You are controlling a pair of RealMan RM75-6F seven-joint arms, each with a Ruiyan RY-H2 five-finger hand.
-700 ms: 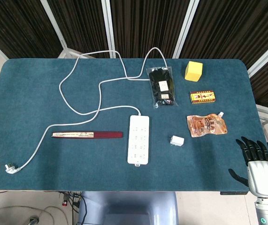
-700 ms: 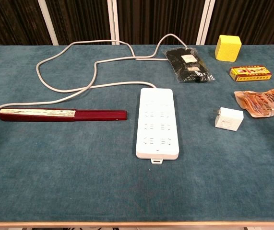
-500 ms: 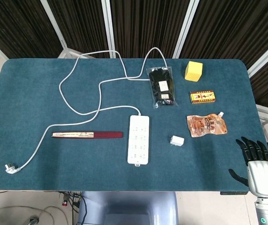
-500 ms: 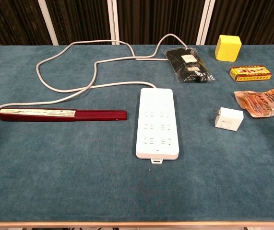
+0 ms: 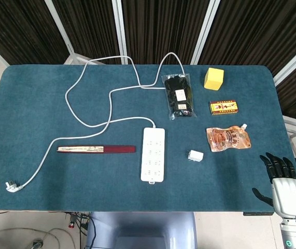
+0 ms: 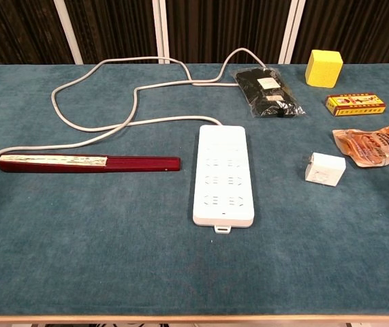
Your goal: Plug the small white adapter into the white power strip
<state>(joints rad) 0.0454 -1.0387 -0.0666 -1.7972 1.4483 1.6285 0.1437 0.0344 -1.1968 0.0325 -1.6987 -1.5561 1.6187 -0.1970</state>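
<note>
The white power strip [image 5: 153, 154] [image 6: 223, 174] lies flat near the table's front middle, sockets up, its white cable [image 5: 101, 88] looping to the far side. The small white adapter [image 5: 195, 155] [image 6: 324, 169] sits on the cloth just right of the strip, untouched. My right hand [image 5: 281, 181] shows only in the head view, at the table's front right corner, well right of the adapter; its fingers are spread and hold nothing. Only the fingertips of my left hand show, at the head view's left edge.
A dark red flat stick [image 5: 96, 149] lies left of the strip. The cable's plug [image 5: 13, 186] rests at the front left. At the right are a black packet [image 5: 179, 96], a yellow block [image 5: 213, 79], a small yellow box [image 5: 225, 107] and an orange pouch [image 5: 228, 138].
My right hand has stayed nearly in place. Nothing on the table has moved.
</note>
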